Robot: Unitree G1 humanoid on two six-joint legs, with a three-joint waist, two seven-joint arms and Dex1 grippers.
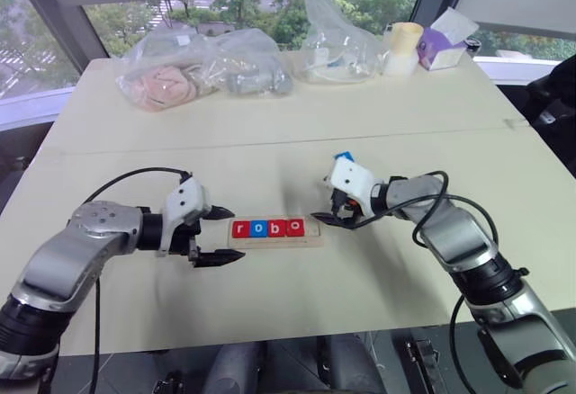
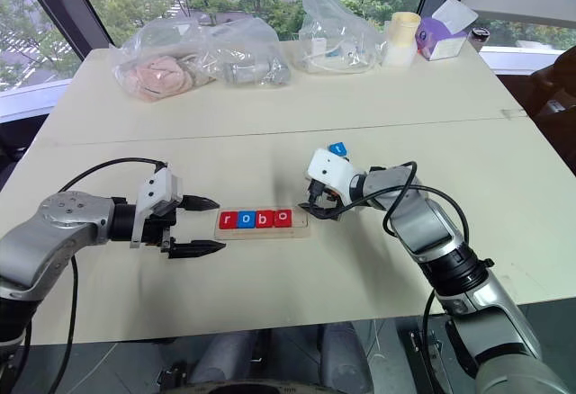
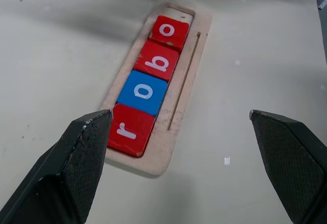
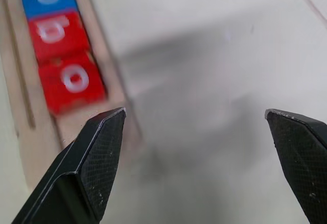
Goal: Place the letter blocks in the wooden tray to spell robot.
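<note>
A: From the head cameras, where does the wooden tray [image 1: 275, 229] lie?

B: Near the middle of the table [image 1: 270, 133], toward six o'clock. Four letter blocks sit in it in a row: red r [image 1: 239, 228], blue o [image 1: 258, 228], red b [image 1: 276, 228], red o [image 1: 294, 227]. The slot at the three o'clock end is bare wood.

A: And the arms?

B: The left gripper [image 1: 220, 236] hangs at nine o'clock of the tray, fingers spread wide, holding nothing. The right gripper [image 1: 331, 216] is at three o'clock, just beside the tray's end, fingers apart and empty. A small blue piece [image 1: 343, 156] shows at twelve o'clock of its white housing; I cannot tell what it is.

A: The back edge?

B: At twelve o'clock, clear plastic bags [image 1: 202, 70], a pale cup [image 1: 403, 48] and a purple tissue box [image 1: 442, 49].

A: The left wrist camera?

B: Both black fingers [image 3: 66, 173] stand far apart, the tray's r end just beyond them, nothing between.

A: The right wrist camera?

B: Its fingers [image 4: 87, 170] are wide open over bare tabletop, the tray's empty end and the red o beside one fingertip.
</note>
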